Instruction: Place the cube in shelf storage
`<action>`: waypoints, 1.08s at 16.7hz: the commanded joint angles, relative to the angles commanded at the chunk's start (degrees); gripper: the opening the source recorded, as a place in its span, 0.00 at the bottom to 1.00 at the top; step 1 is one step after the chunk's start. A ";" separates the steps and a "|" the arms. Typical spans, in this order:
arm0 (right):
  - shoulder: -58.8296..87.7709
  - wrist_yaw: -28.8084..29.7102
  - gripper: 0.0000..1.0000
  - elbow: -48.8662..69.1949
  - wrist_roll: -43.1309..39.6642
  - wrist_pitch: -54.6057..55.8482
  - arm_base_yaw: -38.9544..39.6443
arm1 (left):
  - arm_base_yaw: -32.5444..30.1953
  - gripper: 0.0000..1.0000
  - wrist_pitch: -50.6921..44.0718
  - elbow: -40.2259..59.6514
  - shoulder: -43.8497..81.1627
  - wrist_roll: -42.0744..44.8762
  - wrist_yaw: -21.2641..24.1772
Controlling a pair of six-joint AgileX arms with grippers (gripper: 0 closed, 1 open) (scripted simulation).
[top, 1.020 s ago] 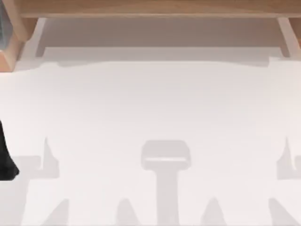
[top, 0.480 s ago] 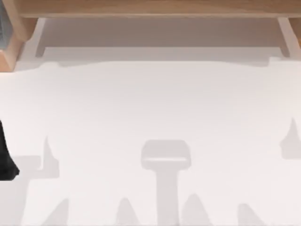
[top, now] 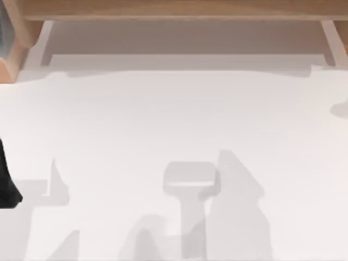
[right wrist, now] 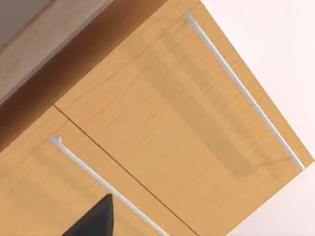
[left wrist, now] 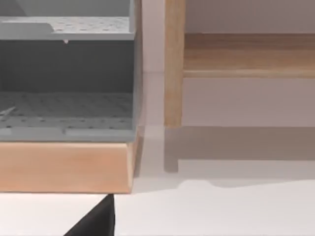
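Left gripper (left wrist: 96,221), grip state unreadable, left arm (top: 6,185) at the table's (top: 174,119) left edge, faces a wooden post (left wrist: 173,64) of the shelf storage (top: 174,10) running along the table's far edge; right gripper (right wrist: 93,219), grip likewise unreadable, faces wooden drawer fronts (right wrist: 162,113) with silver handles (right wrist: 243,91).

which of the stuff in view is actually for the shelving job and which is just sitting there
For the job:
- shelf storage, along the table's far edge
- left arm, parked at the table's left edge
- right claw's fingertip, facing the drawer fronts

Just lying about:
- grey perforated rack on a wooden base, beside the shelf post
- wooden drawer fronts with metal handles
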 joint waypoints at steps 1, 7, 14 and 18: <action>6.33 -1.25 1.00 2.98 -4.28 3.27 -1.11 | 0.00 1.00 0.00 0.00 0.00 0.00 0.00; 43.17 -9.36 1.00 18.47 -27.04 20.39 -6.52 | 0.00 1.00 0.00 0.00 0.00 0.00 0.00; 69.43 -16.23 1.00 27.89 -41.06 30.93 -9.69 | 0.00 1.00 0.00 0.00 0.00 0.00 0.00; 71.64 -16.93 1.00 28.68 -42.05 31.82 -9.97 | 0.00 1.00 0.00 0.00 0.00 0.00 0.00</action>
